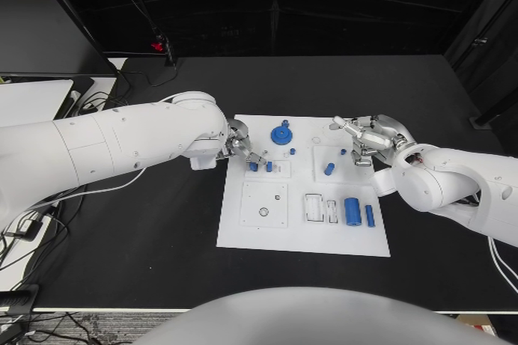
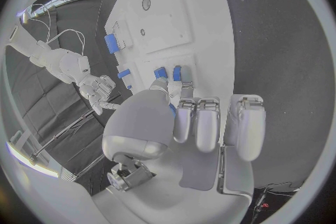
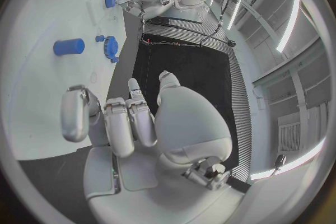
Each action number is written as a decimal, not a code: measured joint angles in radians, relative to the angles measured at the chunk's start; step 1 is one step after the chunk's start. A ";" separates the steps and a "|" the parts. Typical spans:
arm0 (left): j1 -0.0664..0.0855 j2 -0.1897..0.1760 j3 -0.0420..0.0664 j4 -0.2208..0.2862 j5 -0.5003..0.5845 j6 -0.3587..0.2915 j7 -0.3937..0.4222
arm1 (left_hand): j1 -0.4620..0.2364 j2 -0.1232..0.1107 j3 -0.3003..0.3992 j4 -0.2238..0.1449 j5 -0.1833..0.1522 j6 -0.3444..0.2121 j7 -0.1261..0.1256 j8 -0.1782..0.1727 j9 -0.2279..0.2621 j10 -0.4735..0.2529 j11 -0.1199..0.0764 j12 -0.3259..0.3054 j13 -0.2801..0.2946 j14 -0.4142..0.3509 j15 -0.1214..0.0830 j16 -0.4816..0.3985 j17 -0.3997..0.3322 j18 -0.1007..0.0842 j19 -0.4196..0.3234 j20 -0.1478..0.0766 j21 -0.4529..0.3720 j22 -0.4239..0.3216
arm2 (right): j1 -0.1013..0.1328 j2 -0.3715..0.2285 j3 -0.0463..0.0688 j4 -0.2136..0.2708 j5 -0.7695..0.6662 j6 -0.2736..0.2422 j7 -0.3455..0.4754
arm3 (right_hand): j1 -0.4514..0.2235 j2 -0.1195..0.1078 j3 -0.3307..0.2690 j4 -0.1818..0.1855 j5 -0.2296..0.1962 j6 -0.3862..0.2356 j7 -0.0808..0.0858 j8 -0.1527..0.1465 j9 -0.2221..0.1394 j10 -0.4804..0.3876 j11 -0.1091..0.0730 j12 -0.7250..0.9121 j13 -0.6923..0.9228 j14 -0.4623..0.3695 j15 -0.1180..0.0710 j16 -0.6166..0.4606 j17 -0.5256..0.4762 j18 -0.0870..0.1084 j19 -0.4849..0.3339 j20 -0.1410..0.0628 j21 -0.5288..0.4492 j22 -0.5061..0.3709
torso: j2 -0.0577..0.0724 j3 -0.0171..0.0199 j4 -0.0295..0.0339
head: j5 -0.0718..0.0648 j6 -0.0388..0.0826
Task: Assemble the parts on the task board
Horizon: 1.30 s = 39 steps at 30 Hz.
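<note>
The task board (image 1: 305, 210) lies flat in the middle of the black table (image 1: 129, 233), with a blue gear (image 1: 281, 134) near its far edge, 2 blue cylinders (image 1: 359, 212) lying side by side at its near right, and a small blue peg (image 1: 329, 168) left of the right hand. The left hand (image 1: 242, 147) rests over the board's far left portion, fingertips at 2 small blue parts (image 1: 260, 165) standing there; whether it grips one cannot be determined. The right hand (image 1: 370, 138) hovers over the board's far right edge, fingers parted and holding nothing.
</note>
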 measured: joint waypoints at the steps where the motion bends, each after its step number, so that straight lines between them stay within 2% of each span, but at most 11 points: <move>1: -0.001 -0.001 0.000 0.002 0.000 -0.001 0.001 | -0.003 0.003 -0.004 0.001 0.000 0.002 -0.002 0.010 0.008 0.000 0.000 0.000 0.000 0.000 0.000 0.000 0.000 0.000 0.000 0.000 0.000 0.000 | 0.000 0.000 0.000 0.000 0.000 0.000 0.000 | 0.000 0.000 0.000 0.000 0.000 0.000 0.000 0.000 0.000 0.000 0.000 0.000 0.000 0.000 0.000 0.000 0.000 0.000 0.000 0.000 0.000 0.000 | 0.000 0.0000 0.0000 | 0.000 0.000; 4: -0.003 -0.007 -0.002 0.007 0.000 -0.005 0.004 | -0.008 0.008 -0.014 0.001 0.000 -0.004 -0.011 0.057 0.051 0.000 0.000 0.000 0.000 0.000 0.000 0.000 0.000 0.000 0.000 0.000 0.000 0.000 | 0.000 0.000 0.000 0.000 0.000 0.000 0.000 | 0.000 0.000 0.000 0.000 0.000 0.000 0.000 0.001 0.000 0.000 0.000 0.000 0.000 0.000 0.000 0.000 0.000 0.000 0.000 0.000 0.000 0.000 | 0.000 0.0001 0.0000 | 0.000 0.001; 11: -0.005 -0.013 -0.004 0.015 -0.001 -0.013 0.017 | -0.012 0.012 -0.026 0.001 0.004 -0.036 -0.017 0.121 0.113 0.000 0.000 0.000 0.000 0.000 0.000 0.000 0.000 0.000 0.000 0.000 0.000 0.000 | 0.000 0.000 0.000 0.000 0.000 0.000 0.000 | 0.000 0.000 0.000 0.000 0.000 0.000 0.000 0.004 0.000 0.000 0.000 0.000 0.000 0.000 0.000 0.000 0.000 0.000 0.000 0.000 0.000 0.000 | 0.000 0.0001 0.0000 | 0.000 0.001; 20: -0.007 -0.012 -0.004 0.015 -0.001 -0.017 0.027 | -0.012 0.012 -0.026 0.001 0.004 -0.047 -0.017 0.143 0.137 0.004 -0.004 0.000 0.000 0.000 0.000 0.000 0.000 0.000 0.000 0.000 0.000 0.000 | 0.000 0.000 0.000 0.000 0.000 0.000 0.000 | 0.000 0.000 0.000 0.000 0.000 0.000 0.000 0.004 0.000 0.000 0.000 0.000 0.000 0.000 0.000 0.000 0.000 0.000 0.000 0.000 0.000 0.000 | 0.000 0.0000 -0.0007 | 0.000 -0.001; 23: -0.007 -0.013 -0.004 0.016 -0.001 -0.020 0.030 | -0.017 0.017 -0.038 0.001 0.004 -0.067 -0.015 0.152 0.147 0.004 -0.004 0.000 0.000 0.000 0.000 0.000 0.000 0.000 0.000 0.000 0.000 0.000 | 0.000 0.001 0.000 0.000 0.000 0.000 -0.001 | 0.000 0.000 0.000 0.000 0.000 0.000 0.000 0.004 0.000 0.000 0.000 0.000 0.000 0.000 0.000 0.000 0.000 0.000 0.000 0.000 0.000 0.000 | 0.001 0.0000 -0.0008 | 0.000 -0.001; 26: -0.007 -0.021 -0.004 0.021 -0.002 -0.034 0.037 | -0.046 0.023 -0.055 0.001 -0.017 -0.086 -0.013 0.162 0.158 0.004 -0.004 0.000 0.000 0.000 0.000 0.000 0.000 0.000 0.000 0.000 0.000 0.000 | 0.000 0.001 0.000 0.000 0.000 0.000 -0.001 | 0.000 0.000 0.000 0.000 0.000 0.000 0.000 0.004 0.000 0.000 0.000 0.000 0.000 0.000 0.000 0.000 0.000 0.000 0.000 0.000 0.000 0.000 | 0.000 0.0000 -0.0008 | -0.002 0.000; 31: -0.007 -0.053 -0.008 0.044 -0.013 -0.092 0.052 | -0.090 0.028 -0.080 0.002 -0.052 -0.110 0.002 0.171 0.168 0.004 -0.004 0.000 0.000 0.000 0.000 0.000 0.000 0.000 0.000 0.000 0.000 0.000 | 0.000 0.001 0.000 -0.001 0.000 0.000 -0.001 | 0.000 0.000 0.000 0.000 0.000 0.000 0.000 0.004 0.000 0.000 0.000 0.000 0.000 0.000 0.000 0.000 0.000 0.000 0.000 0.000 0.000 0.000 | 0.000 0.0000 -0.0008 | -0.007 0.002; 32: -0.005 -0.060 -0.010 0.049 -0.015 -0.107 0.055 | -0.090 0.028 -0.082 -0.001 -0.056 -0.113 -0.001 0.173 0.169 0.004 -0.004 0.000 0.000 0.000 0.000 0.000 0.000 0.000 0.000 0.000 0.000 0.000 | 0.000 0.002 0.000 -0.001 0.000 0.000 -0.001 | 0.000 0.000 0.000 0.000 0.000 0.000 0.000 0.004 0.000 0.000 0.000 0.000 0.000 0.000 0.000 0.000 0.000 0.000 0.000 0.000 0.000 0.000 | 0.000 0.0000 -0.0008 | -0.008 0.003; 36: 0.018 -0.092 -0.010 0.077 -0.025 -0.187 0.075 | -0.090 0.028 -0.091 -0.002 -0.058 -0.143 0.003 0.174 0.166 -0.001 0.001 0.000 0.000 0.000 0.000 0.000 0.000 0.000 0.000 0.000 0.000 0.000 | 0.000 0.002 0.000 -0.002 0.000 0.000 -0.001 | 0.000 0.000 0.000 0.000 0.000 0.000 0.000 0.004 0.000 0.000 0.000 0.000 0.000 0.000 0.000 0.000 0.000 0.000 0.000 0.000 0.000 0.000 | -0.001 0.0009 -0.0003 | -0.010 0.005; 39: 0.032 -0.111 -0.008 0.102 -0.031 -0.268 0.109 | -0.072 0.024 -0.098 -0.002 -0.058 -0.169 0.011 0.174 0.153 0.002 0.009 0.000 0.000 0.002 0.009 0.000 0.000 0.000 -0.001 0.001 -0.007 0.000 | 0.000 0.002 0.000 -0.002 0.000 0.000 -0.001 | 0.000 0.000 0.000 0.000 0.000 0.000 0.000 0.004 0.000 0.000 0.000 0.000 0.000 0.000 0.000 0.000 0.000 0.000 0.000 0.000 0.000 0.000 | -0.001 0.0013 0.0004 | -0.010 0.007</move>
